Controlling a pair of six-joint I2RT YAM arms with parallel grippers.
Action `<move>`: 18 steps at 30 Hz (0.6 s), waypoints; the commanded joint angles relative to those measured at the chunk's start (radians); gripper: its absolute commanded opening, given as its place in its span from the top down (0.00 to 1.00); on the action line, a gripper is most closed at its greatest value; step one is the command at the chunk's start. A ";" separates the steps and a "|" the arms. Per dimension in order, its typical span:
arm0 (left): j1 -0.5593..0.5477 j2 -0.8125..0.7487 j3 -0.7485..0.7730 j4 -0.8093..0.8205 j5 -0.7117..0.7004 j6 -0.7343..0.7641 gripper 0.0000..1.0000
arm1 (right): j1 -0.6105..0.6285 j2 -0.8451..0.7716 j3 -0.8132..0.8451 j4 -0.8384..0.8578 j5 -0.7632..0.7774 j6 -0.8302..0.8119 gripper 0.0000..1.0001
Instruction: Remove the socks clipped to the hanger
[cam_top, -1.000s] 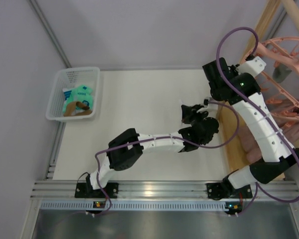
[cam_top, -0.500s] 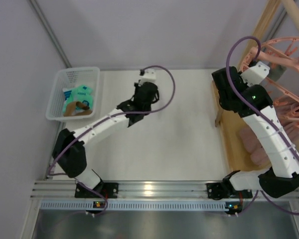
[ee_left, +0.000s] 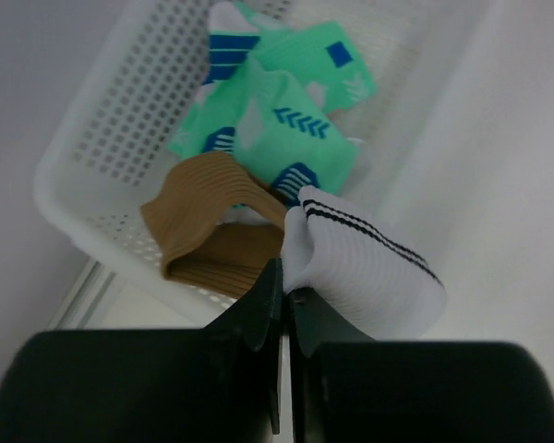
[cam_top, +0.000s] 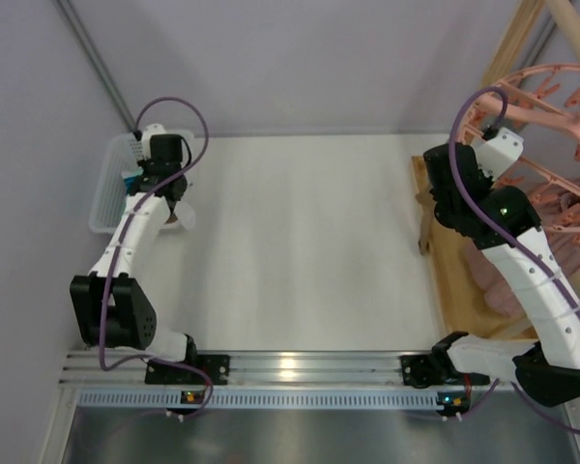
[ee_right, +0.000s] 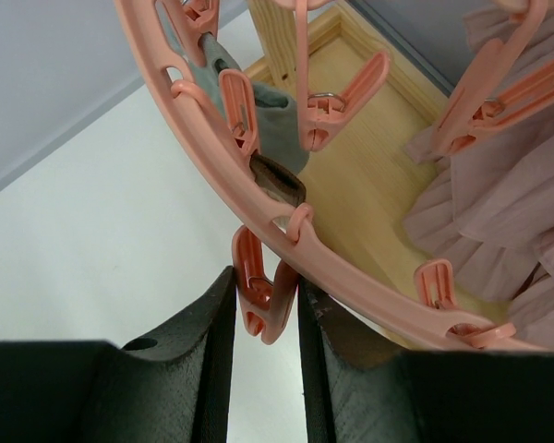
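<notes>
Our left hand [ee_left: 282,291] is clamped on the white sock [ee_left: 369,263] over the basket's [ee_left: 102,120] right rim, far left on the bench [cam_top: 300,242]. Our right hand [ee_right: 264,286] straddles a clip [ee_right: 258,300] on the hanger [ee_right: 351,268], far right; we cannot tell whether it squeezes. A grey sock [ee_right: 277,129] hangs clipped there.

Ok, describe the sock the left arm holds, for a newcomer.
Find the white basket far left. At its rim the left gripper clamps a sock. Unlike the mint-green socks and brown sock inside, it is white with dark stripes.
</notes>
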 commanded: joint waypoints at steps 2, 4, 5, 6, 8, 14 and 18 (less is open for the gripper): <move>0.085 -0.105 0.071 -0.027 -0.072 -0.046 1.00 | -0.004 -0.009 -0.033 0.035 -0.087 -0.046 0.92; 0.132 -0.119 0.081 -0.027 -0.111 -0.071 1.00 | -0.006 -0.012 -0.039 0.046 -0.089 -0.056 0.92; 0.142 -0.123 0.083 -0.024 -0.111 -0.074 1.00 | -0.004 -0.012 -0.039 0.047 -0.099 -0.060 0.92; 0.149 -0.120 0.083 -0.021 -0.103 -0.074 1.00 | -0.006 -0.010 -0.039 0.049 -0.109 -0.063 0.92; 0.166 -0.087 0.086 -0.026 -0.118 -0.092 1.00 | -0.004 -0.010 -0.035 0.050 -0.135 -0.071 0.91; 0.172 0.039 0.043 -0.023 -0.105 -0.195 0.44 | 0.002 -0.048 -0.087 0.116 -0.216 -0.138 0.90; 0.178 0.126 0.069 -0.026 -0.099 -0.227 0.02 | 0.000 -0.096 -0.113 0.142 -0.267 -0.181 0.90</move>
